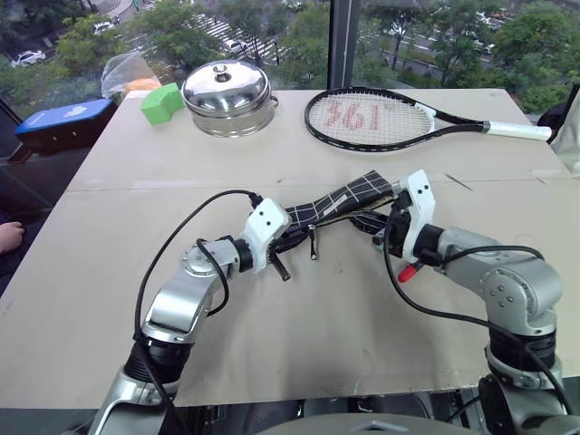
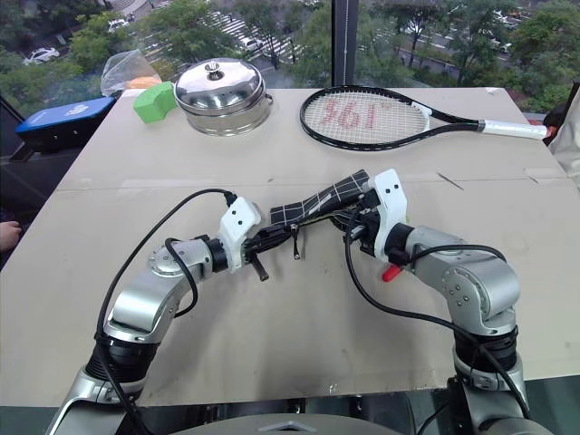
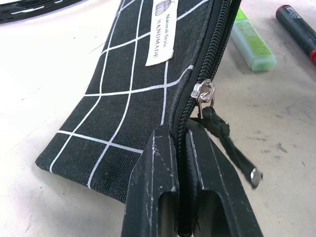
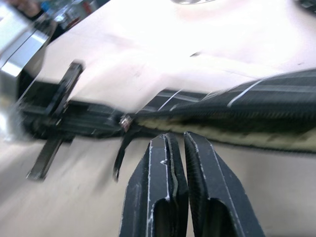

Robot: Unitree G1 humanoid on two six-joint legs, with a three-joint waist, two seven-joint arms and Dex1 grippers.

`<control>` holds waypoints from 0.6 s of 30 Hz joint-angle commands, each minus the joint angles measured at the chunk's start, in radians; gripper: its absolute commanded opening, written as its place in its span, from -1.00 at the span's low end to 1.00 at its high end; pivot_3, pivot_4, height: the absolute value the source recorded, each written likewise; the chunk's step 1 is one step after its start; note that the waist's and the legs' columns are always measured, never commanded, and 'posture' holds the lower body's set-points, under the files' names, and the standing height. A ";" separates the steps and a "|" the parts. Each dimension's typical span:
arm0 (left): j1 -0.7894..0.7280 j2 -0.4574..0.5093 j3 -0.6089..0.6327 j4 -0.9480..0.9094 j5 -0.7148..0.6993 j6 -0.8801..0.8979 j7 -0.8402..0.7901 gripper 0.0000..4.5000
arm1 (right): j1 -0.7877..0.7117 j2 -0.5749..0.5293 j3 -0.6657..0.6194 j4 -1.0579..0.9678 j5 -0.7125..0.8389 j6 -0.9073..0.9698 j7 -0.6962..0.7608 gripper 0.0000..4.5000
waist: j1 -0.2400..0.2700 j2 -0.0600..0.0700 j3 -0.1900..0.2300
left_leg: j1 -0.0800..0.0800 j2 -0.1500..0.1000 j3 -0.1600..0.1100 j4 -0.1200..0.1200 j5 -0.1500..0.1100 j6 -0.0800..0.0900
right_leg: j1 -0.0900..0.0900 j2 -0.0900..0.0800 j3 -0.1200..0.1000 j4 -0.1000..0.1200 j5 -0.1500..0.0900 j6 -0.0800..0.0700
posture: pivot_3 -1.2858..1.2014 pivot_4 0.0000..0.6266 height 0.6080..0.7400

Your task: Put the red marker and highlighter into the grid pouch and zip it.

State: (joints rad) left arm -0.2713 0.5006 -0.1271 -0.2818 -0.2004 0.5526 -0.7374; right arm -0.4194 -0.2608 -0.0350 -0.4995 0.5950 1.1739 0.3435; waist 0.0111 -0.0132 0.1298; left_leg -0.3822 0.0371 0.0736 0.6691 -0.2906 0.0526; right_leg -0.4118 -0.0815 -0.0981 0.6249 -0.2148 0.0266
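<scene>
Black fabric crossed with white grid lines is nearest: the grid pouch [image 3: 123,98], one of it, is clamped at its zipper-edge corner between the left gripper's [image 3: 180,140] two fingers, which are pressed tight onto the cloth. The left wrist view gives what the head views cannot: the small white label, the metal zipper slider [image 3: 203,91] with its black pull cord just beyond the fingertips, and on the table past the pouch's edge the single light-green highlighter [image 3: 254,42] lying flat, with one red marker [image 3: 296,22] near it, both outside the pouch. The right wrist view adds that the right gripper [image 4: 177,140] has its two fingers closed together with nothing between them, close beside the pouch's open zipper edge, where a pale lining shows; whether it touches the fabric cannot be told. From the head, the pouch hangs lifted between the two grippers over the tan table [image 1: 109,272], its far end raised, and a red tip shows below the right wrist. Farther back lie one tennis racket [image 1: 381,118], one steel lidded pot [image 1: 227,95] and one green block [image 1: 161,101], well apart from the pouch
</scene>
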 commanded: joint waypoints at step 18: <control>-0.059 0.031 -0.028 0.009 0.029 0.004 -0.005 -1.00 | -0.325 -0.269 0.811 0.451 -0.887 -0.864 0.178 -0.42 | -0.022 -0.001 0.001 | 0.000 0.000 0.001 0.000 0.003 -0.005 | 0.000 0.001 0.001 -0.001 0.000 0.001 | 0.03 -0.52 1.00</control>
State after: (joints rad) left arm -0.3068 0.5228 -0.1706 -0.2547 -0.1733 0.5623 -0.7530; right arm -0.7282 -0.5241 0.7773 -0.0542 -0.2519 0.3544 0.5006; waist -0.0111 -0.0141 0.1310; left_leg -0.3825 0.0370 0.0748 0.6692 -0.2874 0.0474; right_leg -0.4123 -0.0809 -0.0967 0.6235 -0.2151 0.0275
